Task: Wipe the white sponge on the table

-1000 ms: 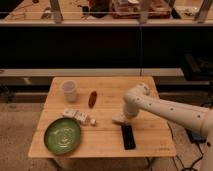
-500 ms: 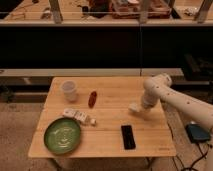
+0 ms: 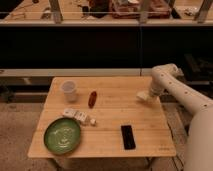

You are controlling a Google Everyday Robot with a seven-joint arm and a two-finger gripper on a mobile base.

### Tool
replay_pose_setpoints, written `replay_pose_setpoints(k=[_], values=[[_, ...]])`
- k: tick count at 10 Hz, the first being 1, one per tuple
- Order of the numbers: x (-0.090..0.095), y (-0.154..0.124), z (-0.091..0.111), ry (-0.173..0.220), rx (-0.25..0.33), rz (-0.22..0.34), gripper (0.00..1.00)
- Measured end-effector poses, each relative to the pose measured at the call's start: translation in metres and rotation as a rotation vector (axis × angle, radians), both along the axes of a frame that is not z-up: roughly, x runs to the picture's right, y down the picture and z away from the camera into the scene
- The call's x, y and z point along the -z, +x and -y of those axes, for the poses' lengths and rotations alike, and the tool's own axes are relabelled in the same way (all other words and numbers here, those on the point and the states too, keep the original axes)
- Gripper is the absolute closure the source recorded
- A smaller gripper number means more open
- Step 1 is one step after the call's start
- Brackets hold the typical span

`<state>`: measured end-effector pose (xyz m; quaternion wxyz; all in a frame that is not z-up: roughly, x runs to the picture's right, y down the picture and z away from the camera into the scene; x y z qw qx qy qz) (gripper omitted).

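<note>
Gripper (image 3: pixel 144 95) farther back, table (image 3: pixel 105 147) right side

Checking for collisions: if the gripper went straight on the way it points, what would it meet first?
Probably the white sponge just under the gripper, near the table's right edge; whether they touch is unclear.

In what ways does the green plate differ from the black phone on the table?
The green plate is round; the black phone is a narrow rectangle. The plate is clearly larger than the phone. The plate lies near the table's front left corner in the picture, the phone further right. Both lie flat on the wood; the gripper is over the table's far right part, away from both.
</note>
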<state>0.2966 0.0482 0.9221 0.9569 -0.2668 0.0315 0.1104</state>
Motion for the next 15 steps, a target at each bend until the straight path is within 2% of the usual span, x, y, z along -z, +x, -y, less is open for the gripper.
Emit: replay_pose_setpoints(k=[1, 3, 5, 7, 9, 11, 13, 15], values=[[-0.007, -0.006, 0.003, -0.005, 0.006, 0.000, 0.97], [-0.035, -0.026, 0.002, -0.027, 0.020, 0.001, 0.97], [-0.051, -0.044, 0.000, -0.041, 0.045, 0.016, 0.97], [-0.055, -0.068, -0.001, -0.044, 0.086, 0.043, 0.97], [-0.051, -0.119, 0.004, -0.032, 0.163, 0.101, 0.97], [-0.050, -0.149, 0.005, -0.035, 0.228, 0.138, 0.97], [-0.050, -0.174, -0.012, -0.055, 0.297, 0.203, 0.97], [-0.032, -0.178, -0.035, -0.064, 0.316, 0.257, 0.97]])
